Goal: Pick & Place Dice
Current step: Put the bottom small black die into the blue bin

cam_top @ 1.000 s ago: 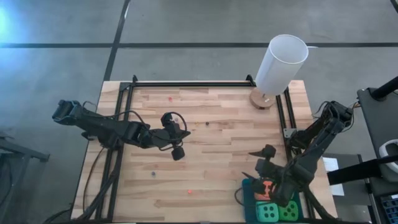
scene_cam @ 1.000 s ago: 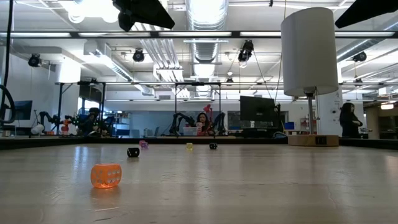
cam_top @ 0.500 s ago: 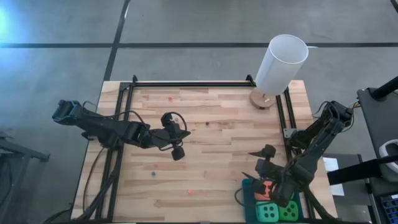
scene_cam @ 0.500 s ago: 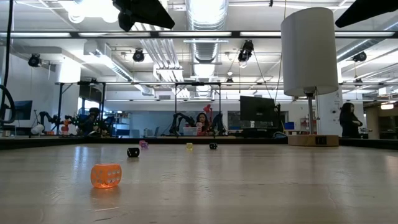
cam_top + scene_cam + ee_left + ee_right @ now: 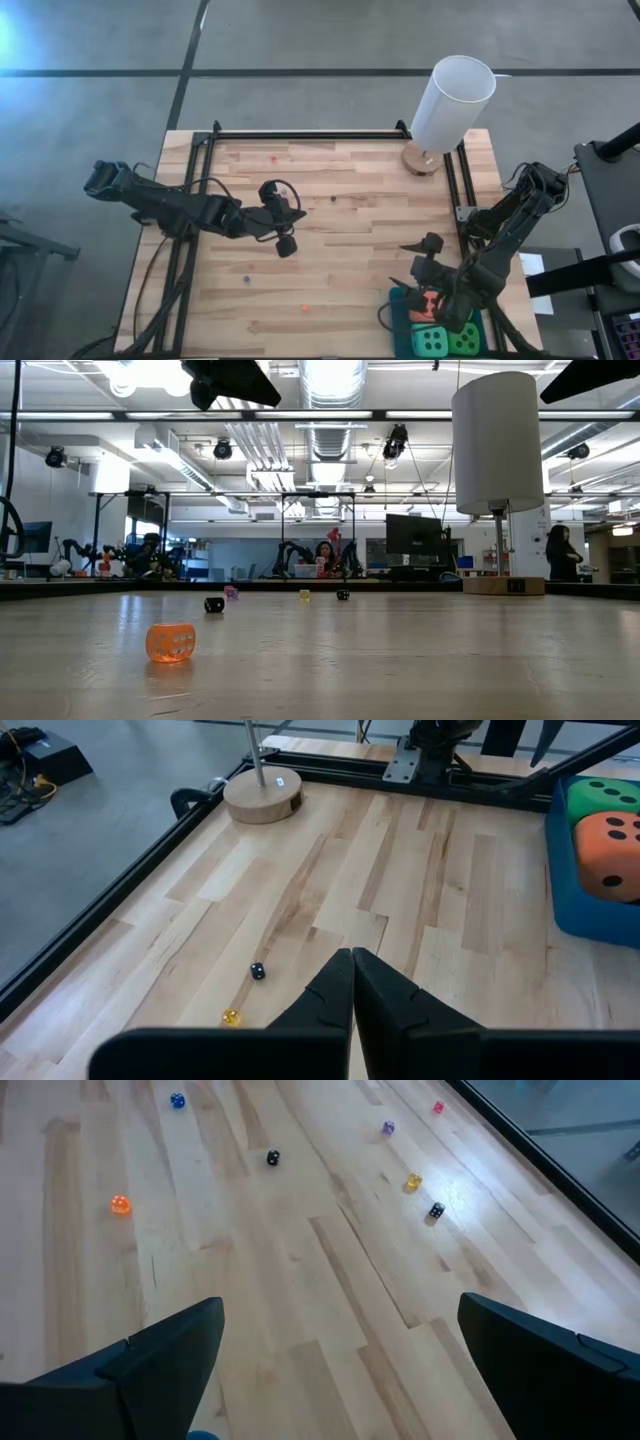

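My right claw: my right gripper (image 5: 425,262) hangs over the near right corner of the table (image 5: 340,215), fingers (image 5: 160,1355) spread wide with nothing between them.
Under it: a blue tray (image 5: 403,300) sits at that near right corner; my right arm crosses over it.
Dice in the tray: the orange-red die (image 5: 427,302) lies at the tray's far side, partly under my arm; the turquoise die and the bright green die (image 5: 431,341) lie side by side at its near side. The left wrist view shows the orange-red die (image 5: 607,855) and the green die (image 5: 606,796) against the tray's blue wall (image 5: 560,900).
Turquoise die: it lies in the tray beside the green die.
My left claw: my left gripper (image 5: 285,243) waits over the middle of the table, left of centre, fingers (image 5: 335,995) pressed together and holding nothing.
Small dice on the wood: tiny loose dice are scattered over the boards, among them an orange one (image 5: 120,1205), a blue one (image 5: 177,1100), two black ones (image 5: 273,1157), a yellow one (image 5: 414,1181), a purple one (image 5: 388,1127) and a pink one (image 5: 437,1108). The low view shows the small orange die (image 5: 170,642) closest.
Far right corner: a tall white cylinder (image 5: 452,102) stands on a thin post over a round wooden base (image 5: 420,160).
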`<state>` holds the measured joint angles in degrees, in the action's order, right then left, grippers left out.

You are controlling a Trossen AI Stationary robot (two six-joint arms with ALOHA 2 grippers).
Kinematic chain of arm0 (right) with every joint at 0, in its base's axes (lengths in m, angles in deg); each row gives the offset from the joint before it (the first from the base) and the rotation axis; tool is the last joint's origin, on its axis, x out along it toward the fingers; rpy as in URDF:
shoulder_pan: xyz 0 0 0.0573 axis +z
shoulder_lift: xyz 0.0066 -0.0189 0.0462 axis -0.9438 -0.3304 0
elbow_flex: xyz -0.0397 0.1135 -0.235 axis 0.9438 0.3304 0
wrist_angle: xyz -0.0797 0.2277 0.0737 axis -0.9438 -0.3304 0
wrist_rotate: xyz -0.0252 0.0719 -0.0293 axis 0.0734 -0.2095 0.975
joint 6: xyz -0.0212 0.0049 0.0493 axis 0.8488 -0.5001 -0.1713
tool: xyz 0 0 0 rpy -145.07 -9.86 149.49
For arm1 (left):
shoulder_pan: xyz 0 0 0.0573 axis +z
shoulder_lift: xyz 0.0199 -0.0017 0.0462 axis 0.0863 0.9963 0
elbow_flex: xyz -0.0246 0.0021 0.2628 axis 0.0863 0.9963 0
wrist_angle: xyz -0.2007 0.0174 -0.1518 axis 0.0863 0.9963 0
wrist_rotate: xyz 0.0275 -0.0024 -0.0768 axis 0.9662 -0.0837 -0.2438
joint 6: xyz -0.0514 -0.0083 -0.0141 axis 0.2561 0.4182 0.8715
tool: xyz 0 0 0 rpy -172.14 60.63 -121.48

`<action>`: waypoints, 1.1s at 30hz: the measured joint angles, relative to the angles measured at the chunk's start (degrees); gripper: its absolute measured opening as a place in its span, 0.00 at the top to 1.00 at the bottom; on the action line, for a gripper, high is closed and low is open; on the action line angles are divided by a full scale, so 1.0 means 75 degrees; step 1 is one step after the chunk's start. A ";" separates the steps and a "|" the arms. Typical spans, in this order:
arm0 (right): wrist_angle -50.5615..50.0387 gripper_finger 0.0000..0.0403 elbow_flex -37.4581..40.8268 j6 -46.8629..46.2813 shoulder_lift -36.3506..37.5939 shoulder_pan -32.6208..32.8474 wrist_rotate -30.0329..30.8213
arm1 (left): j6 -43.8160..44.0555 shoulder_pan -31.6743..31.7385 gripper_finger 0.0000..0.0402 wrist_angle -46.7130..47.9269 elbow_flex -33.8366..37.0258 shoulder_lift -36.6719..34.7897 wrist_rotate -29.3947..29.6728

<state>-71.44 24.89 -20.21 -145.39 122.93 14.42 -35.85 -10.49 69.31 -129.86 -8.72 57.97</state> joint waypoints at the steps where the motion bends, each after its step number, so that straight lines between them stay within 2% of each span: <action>1: 0.0000 0.01 0.0000 0.0000 0.0000 0.0000 0.0000 | -0.0003 0.0000 0.96 0.0005 0.0001 0.0000 0.0000; 6: 0.0006 0.01 0.0000 0.0080 0.0000 0.0000 0.0007 | 0.0149 0.0000 0.96 0.0319 -0.0002 0.0000 -0.0050; 14: 0.0009 0.01 0.0000 0.0067 0.0000 0.0000 0.0009 | 0.0204 -0.0304 0.99 0.0823 -0.0002 0.0005 -0.0951; 23: 0.0009 0.01 0.0000 0.0055 0.0000 0.0000 0.0005 | 0.0264 -0.1203 0.99 0.1038 0.0013 0.0037 -0.0947; 33: 0.0025 0.01 0.0003 0.0052 -0.0001 -0.0001 0.0002 | 0.0852 -0.1374 0.99 0.0745 0.0708 0.0743 -0.1067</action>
<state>-71.25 24.91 -19.81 -145.40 122.92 14.44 -29.46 -20.80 74.89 -124.54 -3.14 49.97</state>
